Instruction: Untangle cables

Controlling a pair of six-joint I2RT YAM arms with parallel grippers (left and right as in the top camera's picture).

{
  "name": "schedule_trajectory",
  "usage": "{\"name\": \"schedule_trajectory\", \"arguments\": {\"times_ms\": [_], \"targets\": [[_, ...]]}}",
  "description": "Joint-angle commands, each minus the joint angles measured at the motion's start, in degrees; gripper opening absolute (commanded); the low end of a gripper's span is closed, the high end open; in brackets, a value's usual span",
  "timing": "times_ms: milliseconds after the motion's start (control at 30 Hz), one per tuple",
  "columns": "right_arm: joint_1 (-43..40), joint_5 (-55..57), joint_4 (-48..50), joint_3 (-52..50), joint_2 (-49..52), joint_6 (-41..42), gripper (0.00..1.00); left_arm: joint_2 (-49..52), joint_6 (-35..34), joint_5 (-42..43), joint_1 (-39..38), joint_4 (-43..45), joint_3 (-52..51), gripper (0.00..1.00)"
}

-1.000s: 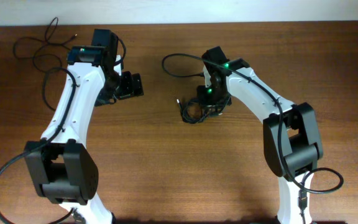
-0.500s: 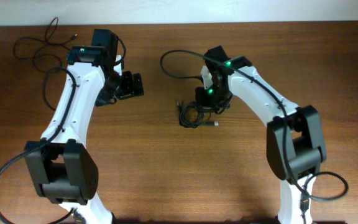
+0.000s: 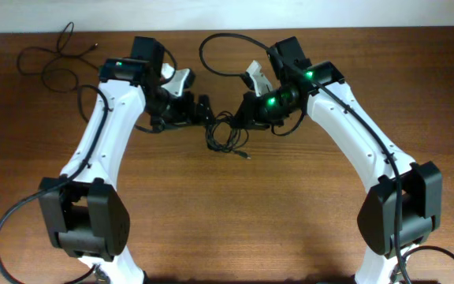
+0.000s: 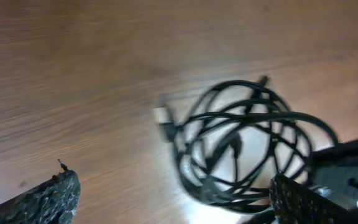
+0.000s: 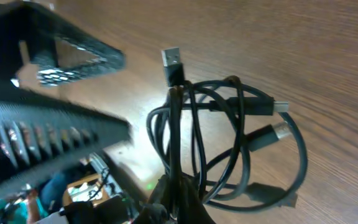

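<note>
the right gripper has its jaws closed on strands of the coiled cable bundle at the centre of the tabletop. the left gripper faces it with jaws spread wide, the bundle lying between them ungripped. a loose cable lies at the far left corner, well apart.

Overhead: fixed above table, looks straight down, far, covers whole top. My two wrist views: close, oblique onto wood. All three share cable bundle.

Robotics lab, wooden table, left arm, right arm
</note>
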Motion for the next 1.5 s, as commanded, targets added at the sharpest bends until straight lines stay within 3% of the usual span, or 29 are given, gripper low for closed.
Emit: {"name": "schedule_trajectory", "arguments": {"times_ms": [0,200,367,567,633,700,900,1167,1467], "targets": [[-0.31,-7.69,1.25,1.05,-1.57,0.22,0.04,0.28,3.23,0.5,-1.42,0.13,-0.39,1.0],[-3.04,-11.89,1.42,2.1,-1.79,1.7,0.04,0.28,3.23,-3.08,-1.97,-0.68,-0.39,0.99],[-3.13,-14.12,1.42,2.1,-2.78,1.84,0.04,0.52,3.19,-3.32,-2.32,0.28,-0.39,0.92],[-3.15,-14.05,1.44,2.1,-5.86,3.23,0.04,2.49,-2.16,-11.39,-3.43,0.57,-0.44,0.88],[-3.15,-13.16,1.4,2.1,-6.88,3.23,0.04,2.89,-2.16,-12.5,-3.48,0.5,-0.44,0.79],[-3.17,-9.18,0.59,2.1,-7.93,3.23,0.04,2.89,-3.21,-14.56,-3.21,0.17,-0.44,0.73],[-3.19,11.52,-6.86,2.1,-9.07,5.7,0.04,2.89,-4.85,-17.92,-1.84,-1.81,-0.44,0.69],[-3.19,39.89,-15.82,2.1,-9.07,12.96,0.04,2.89,-12.33,-25.75,-1.9,-2.69,-0.44,0.68],[-3.13,35.12,-16.33,2.1,-9.07,12.85,0.06,2.99,-13.94,-26.84,-2.01,-2.23,-0.44,0.7]]}}
